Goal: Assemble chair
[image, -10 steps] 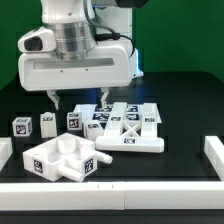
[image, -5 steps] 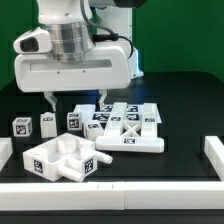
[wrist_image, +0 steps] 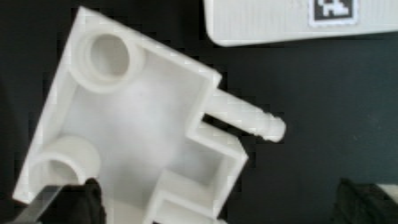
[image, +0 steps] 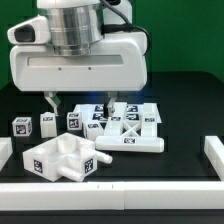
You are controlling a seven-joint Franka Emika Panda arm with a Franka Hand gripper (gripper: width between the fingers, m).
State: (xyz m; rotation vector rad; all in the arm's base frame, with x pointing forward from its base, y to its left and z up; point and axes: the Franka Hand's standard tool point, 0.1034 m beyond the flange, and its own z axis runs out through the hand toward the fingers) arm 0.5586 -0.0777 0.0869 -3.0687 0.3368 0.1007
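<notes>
Hovering spread wide and empty above the chair's seat block (image: pixel 57 156), which lies just beside the X-braced panel (image: pixel 128 133), the gripper (image: pixel 82 102) should centre across its flat sides, clear of the peg (wrist_image: pixel 249 121), before descending to clamp

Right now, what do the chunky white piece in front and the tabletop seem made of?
The chunky white piece looks like matte white plastic, moulded or printed: even colour, rounded holes, ridged peg. The tabletop looks like dull black sheet or cloth, no glare; I cannot tell which.
</notes>
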